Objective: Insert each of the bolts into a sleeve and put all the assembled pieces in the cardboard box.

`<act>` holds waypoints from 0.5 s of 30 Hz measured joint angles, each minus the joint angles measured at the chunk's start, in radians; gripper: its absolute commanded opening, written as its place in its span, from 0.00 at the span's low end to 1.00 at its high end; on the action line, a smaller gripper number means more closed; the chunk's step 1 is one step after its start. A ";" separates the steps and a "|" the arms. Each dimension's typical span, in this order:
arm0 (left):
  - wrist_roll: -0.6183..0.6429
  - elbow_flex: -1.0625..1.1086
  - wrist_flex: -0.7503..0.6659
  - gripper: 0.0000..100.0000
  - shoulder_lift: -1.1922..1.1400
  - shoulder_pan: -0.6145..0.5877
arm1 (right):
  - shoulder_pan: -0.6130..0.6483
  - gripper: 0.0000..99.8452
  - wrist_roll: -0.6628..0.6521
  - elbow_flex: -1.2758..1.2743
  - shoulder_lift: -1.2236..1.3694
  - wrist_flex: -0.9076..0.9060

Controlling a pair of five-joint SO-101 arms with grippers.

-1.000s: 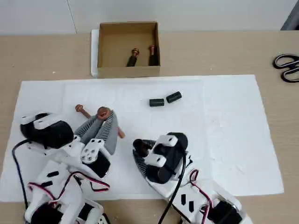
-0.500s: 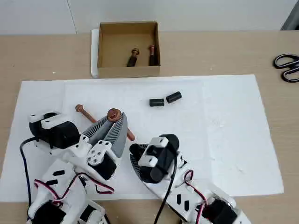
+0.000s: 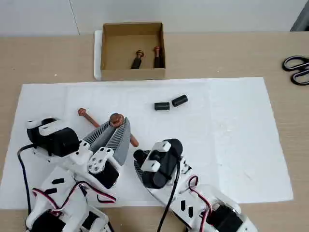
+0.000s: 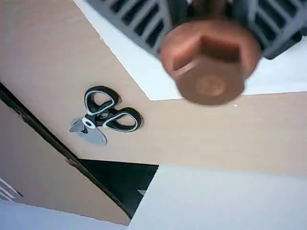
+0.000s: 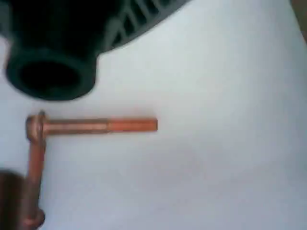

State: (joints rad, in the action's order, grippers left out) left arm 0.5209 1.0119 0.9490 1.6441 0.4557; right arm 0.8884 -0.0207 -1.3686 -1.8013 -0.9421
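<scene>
Left end effector [image 3: 119,124] is closed on a bolt [image 4: 207,67], whose head pokes out past the fingertips. Right end effector [image 3: 141,159] is clamped on a black sleeve [image 5: 48,72], bore toward the camera. Right wrist view has a loose bolt [image 5: 91,125] flat on the white sheet [image 5: 216,143]. High view has a spare sleeve [image 3: 162,106] just beside a second sleeve [image 3: 179,100]. It also has the cardboard box [image 3: 133,74] holding two assembled pieces [image 3: 137,59]. Left wrist view catches scissors [image 4: 106,116] on the bench [image 4: 57,62].

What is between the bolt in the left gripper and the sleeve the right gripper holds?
The end of a loose bolt: between the bolt in the left gripper and the sleeve in the right gripper, the high view shows it on a short stretch of white paper.
</scene>
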 measured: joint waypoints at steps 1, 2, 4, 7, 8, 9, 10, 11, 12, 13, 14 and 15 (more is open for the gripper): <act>0.000 0.000 0.002 0.01 0.000 0.012 | -0.008 0.00 0.000 0.000 0.002 0.012; 0.000 0.000 0.008 0.01 0.000 0.029 | -0.018 0.00 0.000 0.000 0.002 0.025; 0.000 0.000 0.021 0.01 0.000 0.054 | -0.040 0.00 0.000 0.000 0.002 0.040; 0.000 0.000 0.028 0.01 0.000 0.068 | -0.049 0.00 0.000 0.000 0.002 0.041; 0.000 0.000 0.028 0.01 0.000 0.069 | -0.051 0.00 0.000 0.000 0.002 0.041; 0.000 0.000 0.028 0.01 0.000 0.069 | -0.052 0.00 0.000 0.000 0.002 0.041; 0.000 0.000 0.028 0.01 0.000 0.069 | -0.052 0.00 0.000 0.000 0.002 0.041; 0.000 0.000 0.028 0.01 0.000 0.069 | -0.052 0.00 0.000 0.000 0.002 0.041; 0.000 0.000 0.028 0.01 0.000 0.069 | -0.052 0.00 0.000 0.000 0.002 0.041; 0.000 0.000 0.028 0.01 0.000 0.069 | -0.052 0.00 0.000 0.000 0.002 0.041; 0.000 0.000 0.028 0.01 0.000 0.069 | -0.052 0.00 0.000 0.000 0.002 0.041; 0.000 0.000 0.028 0.01 0.000 0.069 | -0.052 0.00 0.000 0.000 0.002 0.041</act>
State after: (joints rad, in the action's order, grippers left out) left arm 0.5209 1.0119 0.9766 1.6441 0.5247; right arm 0.8362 -0.0207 -1.3686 -1.7998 -0.9007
